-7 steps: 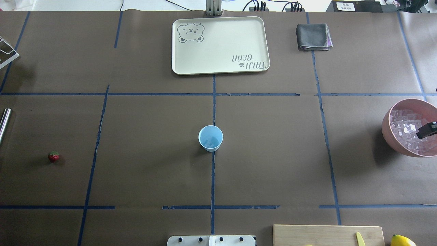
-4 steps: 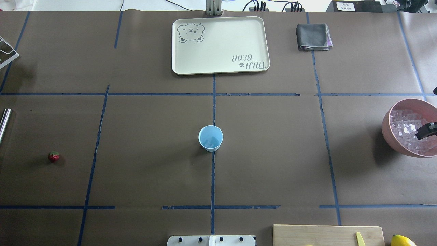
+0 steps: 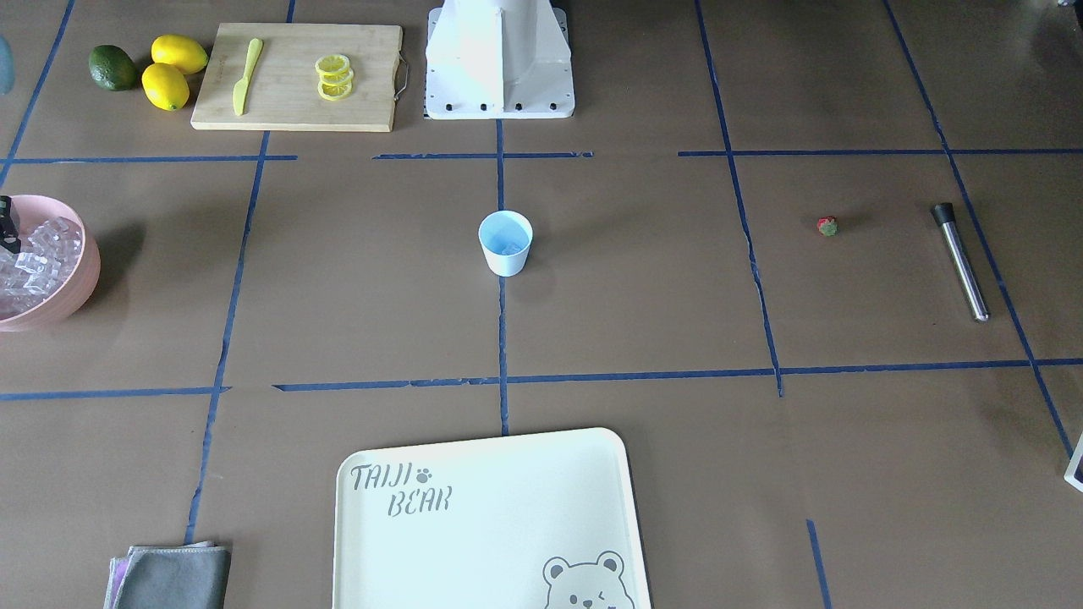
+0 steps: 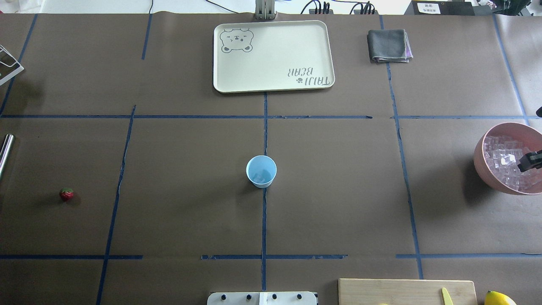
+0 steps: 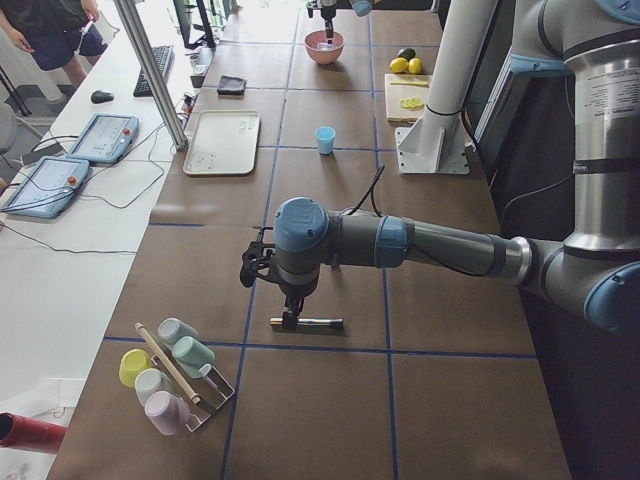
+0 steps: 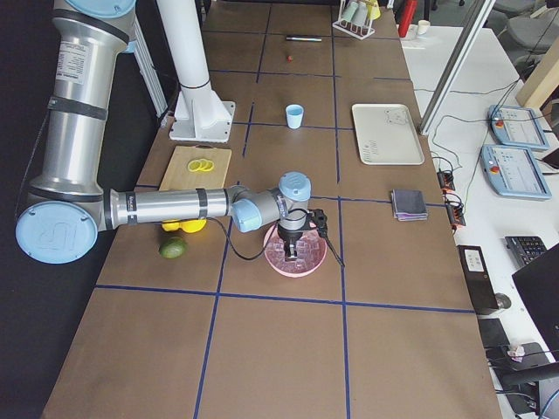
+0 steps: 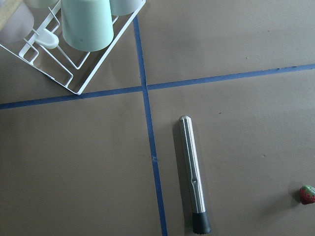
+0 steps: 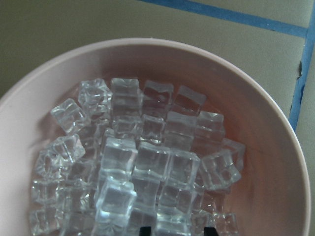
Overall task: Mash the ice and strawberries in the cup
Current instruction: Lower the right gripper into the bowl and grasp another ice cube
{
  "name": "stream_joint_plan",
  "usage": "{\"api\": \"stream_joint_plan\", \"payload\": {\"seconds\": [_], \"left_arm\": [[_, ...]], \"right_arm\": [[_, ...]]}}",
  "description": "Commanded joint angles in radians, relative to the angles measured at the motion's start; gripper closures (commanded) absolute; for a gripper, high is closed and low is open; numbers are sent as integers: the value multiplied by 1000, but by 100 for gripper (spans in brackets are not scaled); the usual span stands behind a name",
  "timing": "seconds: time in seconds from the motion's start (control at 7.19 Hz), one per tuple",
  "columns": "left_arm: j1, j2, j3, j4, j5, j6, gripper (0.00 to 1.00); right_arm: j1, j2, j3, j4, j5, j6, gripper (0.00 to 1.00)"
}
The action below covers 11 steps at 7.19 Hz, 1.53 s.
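The pale-blue cup (image 4: pixel 261 171) (image 3: pixel 505 243) stands upright at the table's centre, and a faint glassy shape shows at its bottom. The strawberry (image 4: pixel 66 194) (image 3: pixel 827 226) (image 7: pixel 307 194) lies alone at the left. Several ice cubes (image 8: pixel 147 162) (image 4: pixel 504 159) fill the pink bowl (image 4: pixel 480 159) (image 6: pixel 316 260). My right gripper (image 8: pixel 178 231) (image 4: pixel 531 161) hangs low over that ice, open, its dark fingertips apart at the wrist view's bottom edge. My left gripper (image 5: pixel 288 318) hovers above a steel muddler (image 7: pixel 193 177) (image 5: pixel 305 323). I cannot tell whether it is open or shut.
A cream tray (image 4: pixel 220 55) and a grey cloth (image 4: pixel 388 45) lie at the far side. A cutting board (image 3: pixel 364 76) with lemon slices and a knife, two lemons (image 3: pixel 165 85) and a lime (image 3: pixel 112 68) sit near the base. A rack of cups (image 7: pixel 88 22) stands beyond the muddler.
The right gripper's dark finger has drawn a little toward the right edge over the bowl, showing less of itself. Cup, strawberry and muddler have not moved.
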Motion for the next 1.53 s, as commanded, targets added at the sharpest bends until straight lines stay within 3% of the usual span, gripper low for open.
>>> {"api": "stream_joint_plan", "payload": {"seconds": [0.0,0.14,0.56,0.7,0.83,1.11,1.39], "left_arm": [[0,1,-3,2,-1,-1,0],[0,2,-5,3,-1,1,0],[0,2,-6,3,-3,1,0],[0,4,-6,3,-3,-1,0],[-2,4,-6,3,-3,-1,0],[0,4,-5,5,-3,1,0],[0,4,-6,5,-3,-1,0]], "right_arm": [[0,-1,1,-1,-2,0,70],[0,-1,1,1,-2,1,98],[43,-21,87,-16,8,-6,100],[78,-51,175,-68,14,-6,100],[98,-41,282,-196,15,-6,100],[100,162,343,-434,34,10,100],[-22,459,330,-629,47,187,100]]}}
